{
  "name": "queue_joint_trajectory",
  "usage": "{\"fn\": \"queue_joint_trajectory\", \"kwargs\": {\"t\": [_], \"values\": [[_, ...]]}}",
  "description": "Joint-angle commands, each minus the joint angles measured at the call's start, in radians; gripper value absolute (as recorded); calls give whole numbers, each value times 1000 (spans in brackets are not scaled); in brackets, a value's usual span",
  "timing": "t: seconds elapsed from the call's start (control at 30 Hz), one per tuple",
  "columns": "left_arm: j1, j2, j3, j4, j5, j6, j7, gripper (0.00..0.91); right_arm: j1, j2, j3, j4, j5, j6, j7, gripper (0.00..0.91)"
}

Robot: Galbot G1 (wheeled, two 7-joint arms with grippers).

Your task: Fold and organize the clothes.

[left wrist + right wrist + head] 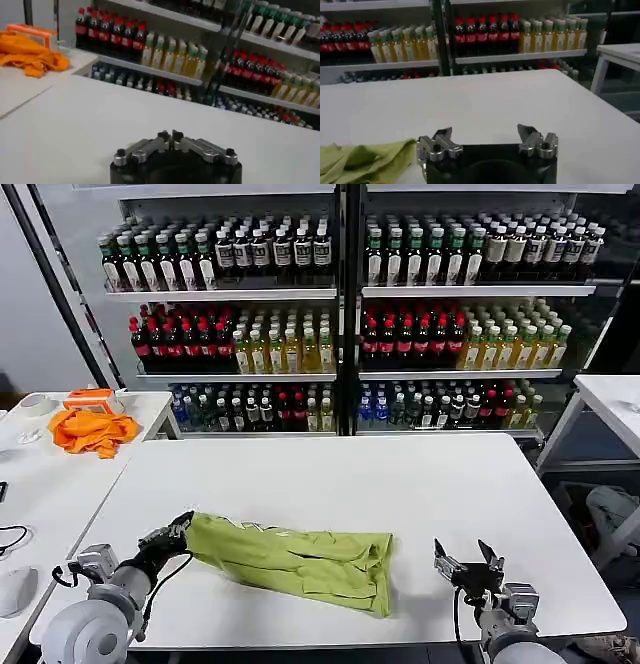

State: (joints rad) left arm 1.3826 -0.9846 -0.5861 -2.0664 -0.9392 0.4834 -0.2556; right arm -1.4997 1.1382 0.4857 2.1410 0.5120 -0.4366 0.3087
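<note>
Now the lime T-shirt [295, 557] lies bunched lengthwise on the white table [330, 474]. At its one end, the left gripper [181, 527] has its jaws pressed together, apparently at the fabric's edge. Just beside the other end, the right gripper [468, 560] holds its jaws spread, empty.

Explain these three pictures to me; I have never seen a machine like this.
This is a two-armed robot standing at a white table. The wide picture comes from a camera on its head; the other two come from cameras on its wrists, looking out over each pincer. On the table lies a lime T-shirt, loosely bunched into a long strip. The left pincer sits at the shirt's left end with its fingers closed; whether it pinches the cloth cannot be told. The right pincer hangs open just right of the shirt, holding nothing. An orange cloth lies on a side table, and shelves of bottles stand behind.
</note>
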Motion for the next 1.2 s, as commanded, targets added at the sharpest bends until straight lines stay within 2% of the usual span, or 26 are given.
{"fn": "queue_joint_trajectory", "kwargs": {"t": [0.03,0.23,0.37,0.67,0.9,0.93,0.97,1.03,1.2], "values": [[-27,5,60,118,147,29,12,907,6,-2,-10,-9,-2,0,-1,907],[-114,4,121,200,251,-39,7,907,21,-2,-22,-21,-5,2,0,907],[-151,3,140,235,264,-51,0,907,21,-2,-25,-26,-9,2,0,907],[-161,-37,199,267,280,-58,4,907,26,0,-26,-27,-9,1,1,907],[-111,-65,204,241,294,-58,8,887,19,-5,-11,-25,-7,1,0,907],[-107,-70,205,239,294,-60,8,736,18,-6,-11,-25,-7,1,0,907],[-108,-73,208,243,294,-62,7,252,18,-6,-11,-26,-7,2,0,907],[-115,-76,212,250,295,-70,6,20,17,-6,-12,-26,-7,1,1,907],[-123,-81,211,279,294,-89,1,20,18,-4,-16,-20,-8,-1,2,907]]}}
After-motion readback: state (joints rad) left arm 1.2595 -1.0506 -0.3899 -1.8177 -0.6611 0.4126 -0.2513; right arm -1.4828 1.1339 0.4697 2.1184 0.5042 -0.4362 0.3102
